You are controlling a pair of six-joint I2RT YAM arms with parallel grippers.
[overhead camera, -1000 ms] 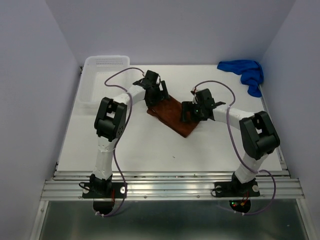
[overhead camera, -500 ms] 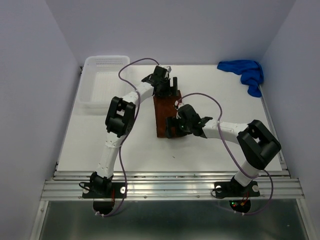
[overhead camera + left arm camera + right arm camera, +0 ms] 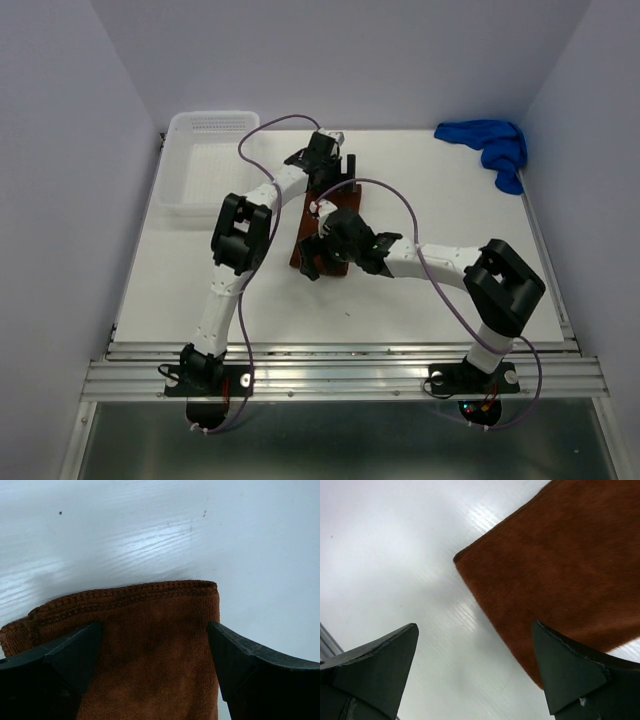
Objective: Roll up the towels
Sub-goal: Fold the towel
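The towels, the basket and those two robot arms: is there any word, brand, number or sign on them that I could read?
There is no readable text in any view. The rust-brown towel, the blue towel and the white basket are plain. The left arm and the right arm show no legible label.

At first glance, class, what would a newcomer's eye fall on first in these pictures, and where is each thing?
The rust-brown towel lies mid-table, with both arms bent in over it: the left gripper open across its far end, the right gripper open above a near corner. Next comes the bright blue towel, crumpled in the far right corner, and the white basket at the far left.
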